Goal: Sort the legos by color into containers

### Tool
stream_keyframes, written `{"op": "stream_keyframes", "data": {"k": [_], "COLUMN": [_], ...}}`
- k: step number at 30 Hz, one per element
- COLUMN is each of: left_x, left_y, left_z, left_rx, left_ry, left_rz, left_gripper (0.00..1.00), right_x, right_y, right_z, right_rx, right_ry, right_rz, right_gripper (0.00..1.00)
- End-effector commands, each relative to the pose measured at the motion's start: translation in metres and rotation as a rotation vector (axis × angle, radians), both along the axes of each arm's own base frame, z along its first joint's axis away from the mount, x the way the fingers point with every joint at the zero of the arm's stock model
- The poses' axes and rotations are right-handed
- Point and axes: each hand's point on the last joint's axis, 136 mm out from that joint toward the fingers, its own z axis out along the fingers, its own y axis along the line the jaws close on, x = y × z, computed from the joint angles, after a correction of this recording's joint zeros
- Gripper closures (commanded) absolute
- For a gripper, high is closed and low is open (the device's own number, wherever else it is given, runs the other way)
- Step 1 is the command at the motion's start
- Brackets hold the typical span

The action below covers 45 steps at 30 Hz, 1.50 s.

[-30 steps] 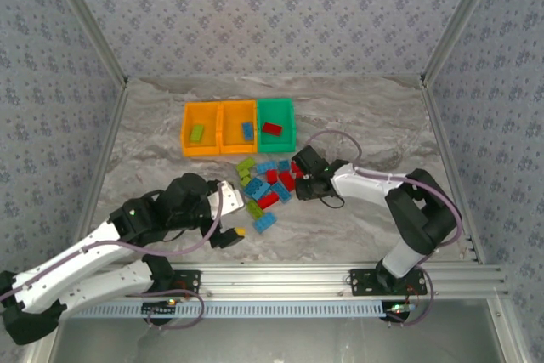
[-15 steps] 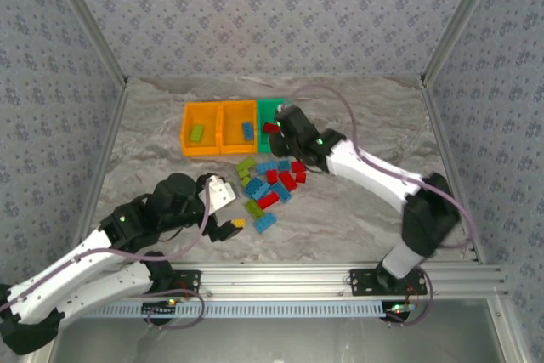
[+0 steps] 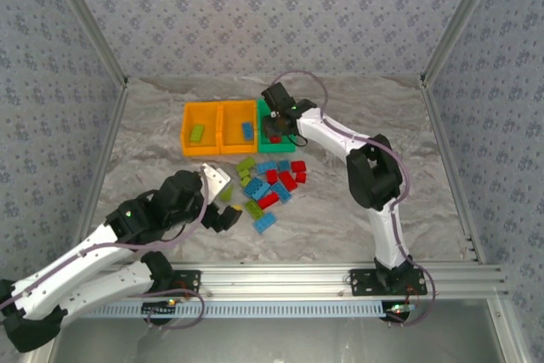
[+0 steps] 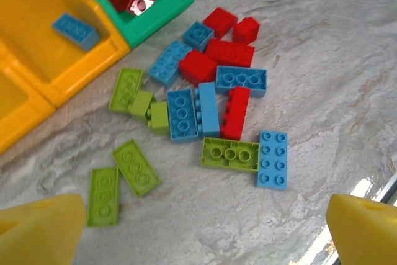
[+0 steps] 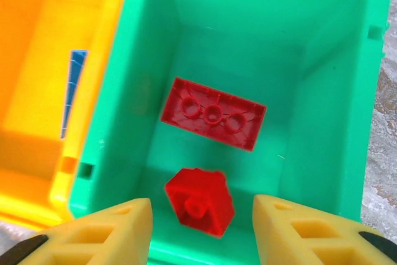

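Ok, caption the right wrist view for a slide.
Right gripper open over the green bin, a small red brick below it beside an upturned long red brick.

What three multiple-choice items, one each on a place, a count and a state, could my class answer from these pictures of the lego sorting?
1. Where is the right tool?
A) above the green bin
B) at the near edge
C) at the far left

2. How many red bricks show in the green bin?
A) one
B) two
C) four

3. How do the left tool's jaws stand?
A) wide apart, empty
B) shut tight
C) clamped on a brick

Key:
1 A, its wrist view looks straight down into that bin.
2 B, a long one lies underside up, with a small one beside it.
3 A, its wrist view shows a broad gap with nothing held.
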Motion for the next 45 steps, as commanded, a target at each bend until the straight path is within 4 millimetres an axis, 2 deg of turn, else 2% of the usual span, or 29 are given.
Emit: {"op": "stream_keyframes", "data": {"k": [1, 3, 6, 10, 12, 15, 18, 20, 21, 24, 28, 29, 33, 41, 45], "left_x": [0.009, 0.017, 0.028, 0.043, 0.052, 0.064, 0.071, 0.075, 0.077, 0.085, 0.098, 0.101, 0.110, 0.109, 0.106], "left_y": [0.017, 0.028, 0.047, 0.070, 0.075, 0.076, 0.073, 0.078, 0.082, 0.088, 0.082, 0.082, 0.079, 0.064, 0.062], "left_z": [-0.001, -0.006, -0.023, -0.061, -0.081, -0.107, -0.131, -0.147, -0.154, -0.167, -0.172, -0.174, -0.181, -0.192, -0.185], "left_rx": [-0.029, -0.026, -0.013, -0.017, -0.032, -0.049, 0.008, 0.082, 0.122, 0.191, 0.174, 0.185, 0.206, 0.155, 0.116], "left_ry": [0.073, 0.077, 0.143, 0.311, 0.370, 0.468, 0.542, 0.568, 0.576, 0.572, 0.585, 0.594, 0.621, 0.675, 0.668], "left_rz": [0.206, 0.313, 0.467, 0.622, 0.666, 0.704, 0.699, 0.715, 0.727, 0.746, 0.733, 0.731, 0.718, 0.673, 0.670], "left_gripper": [0.01, 0.01, 0.02, 0.04, 0.05, 0.05, 0.10, 0.10, 0.11, 0.11, 0.16, 0.18, 0.23, 0.52, 0.68], "right_x": [-0.013, -0.023, -0.057, -0.127, -0.163, -0.206, -0.233, -0.240, -0.244, -0.243, -0.243, -0.241, -0.241, -0.246, -0.263], "right_y": [-0.004, -0.011, -0.023, -0.033, -0.039, -0.050, -0.063, -0.072, -0.078, -0.088, -0.088, -0.086, -0.085, -0.085, -0.061], "right_z": [0.048, 0.066, 0.101, 0.135, 0.142, 0.145, 0.147, 0.156, 0.147, 0.153, 0.155, 0.168, 0.168, 0.165, 0.160], "right_rx": [0.017, 0.027, 0.069, 0.169, 0.206, 0.262, 0.310, 0.336, 0.319, 0.312, 0.306, 0.327, 0.326, 0.332, 0.385], "right_ry": [-0.033, -0.042, -0.073, -0.099, -0.092, -0.053, -0.036, -0.059, -0.052, -0.084, -0.082, -0.101, -0.089, -0.064, 0.016], "right_rz": [0.040, 0.040, 0.046, 0.108, 0.131, 0.153, 0.136, 0.116, 0.104, 0.072, 0.080, 0.081, 0.072, 0.071, 0.201], "right_gripper": [0.51, 0.51, 0.51, 0.41, 0.37, 0.35, 0.31, 0.29, 0.28, 0.27, 0.26, 0.26, 0.26, 0.25, 0.24]}}
